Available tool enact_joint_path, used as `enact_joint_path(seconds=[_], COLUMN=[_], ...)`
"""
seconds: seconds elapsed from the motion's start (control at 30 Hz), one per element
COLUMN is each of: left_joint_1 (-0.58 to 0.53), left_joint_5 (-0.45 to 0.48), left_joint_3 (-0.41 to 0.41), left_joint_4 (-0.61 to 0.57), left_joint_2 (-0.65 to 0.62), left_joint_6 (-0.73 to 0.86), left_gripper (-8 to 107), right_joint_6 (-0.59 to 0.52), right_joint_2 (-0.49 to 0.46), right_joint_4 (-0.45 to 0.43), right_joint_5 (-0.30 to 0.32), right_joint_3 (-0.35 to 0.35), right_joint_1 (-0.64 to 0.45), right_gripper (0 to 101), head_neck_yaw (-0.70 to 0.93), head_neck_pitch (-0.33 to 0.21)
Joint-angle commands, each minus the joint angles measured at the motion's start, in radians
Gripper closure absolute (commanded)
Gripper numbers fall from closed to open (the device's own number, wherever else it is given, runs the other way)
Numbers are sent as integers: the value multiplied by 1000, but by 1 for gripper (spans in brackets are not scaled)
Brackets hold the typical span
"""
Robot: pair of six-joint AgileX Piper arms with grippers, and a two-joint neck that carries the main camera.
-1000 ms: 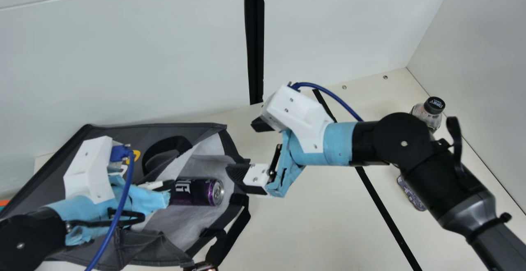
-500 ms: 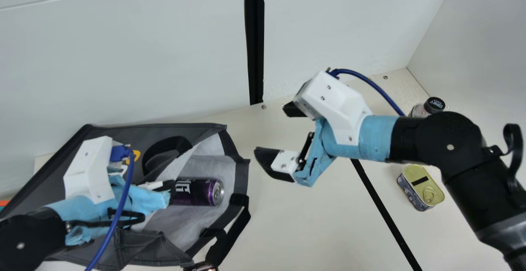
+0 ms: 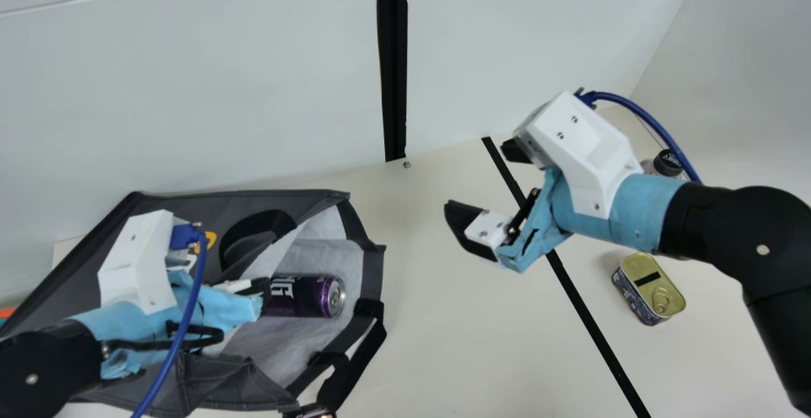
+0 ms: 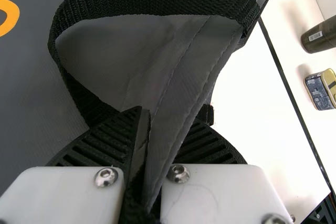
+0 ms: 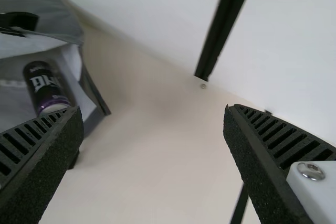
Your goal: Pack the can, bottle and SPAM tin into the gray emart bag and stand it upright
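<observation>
My left gripper (image 3: 260, 290) is at the mouth of the gray bag (image 3: 184, 206), which lies on its side; in the left wrist view my left gripper (image 4: 149, 145) pinches the bag's edge (image 4: 176, 108). Inside the bag's opening rests the purple can (image 3: 304, 296). My right gripper (image 3: 478, 180) is above the table, right of the bag; the right wrist view has my right gripper (image 5: 155, 124) with its fingers wide apart, holding nothing. The SPAM tin (image 3: 649, 288) lies at the right. Behind my right arm the bottle (image 3: 668, 163) is partly hidden.
A black strap (image 3: 355, 358) trails from the bag's mouth onto the table. White walls (image 3: 190, 88) rise behind the table and at its right side. A black line (image 3: 589, 316) crosses the table between the bag and the tin.
My right gripper has moved right, away from the bag's mouth. The tin has come out from behind my right arm. My left arm has kept still.
</observation>
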Motion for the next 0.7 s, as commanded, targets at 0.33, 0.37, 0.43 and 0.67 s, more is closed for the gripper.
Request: enact_joint_path(seconds=[0.33, 0.37, 0.43, 0.67], left_joint_1=[0, 0, 0, 0], left_joint_5=[0, 0, 0, 0], left_joint_3=[0, 0, 0, 0], left_joint_4=[0, 0, 0, 0], left_joint_2=[0, 0, 0, 0], left_joint_6=[0, 0, 0, 0], left_gripper=[107, 107, 107, 107], right_joint_6=[208, 228, 267, 410], right_joint_2=[-67, -73, -85, -128], right_joint_4=[-309, -336, -387, -556], right_joint_5=[-9, -7, -1, 42], right_joint_3=[-30, -33, -38, -60], right_joint_1=[-25, -25, -25, -27], right_gripper=[6, 6, 6, 6], head_neck_yaw=[-1, -1, -1, -1], head_neck_pitch=[-23, -23, -23, -23])
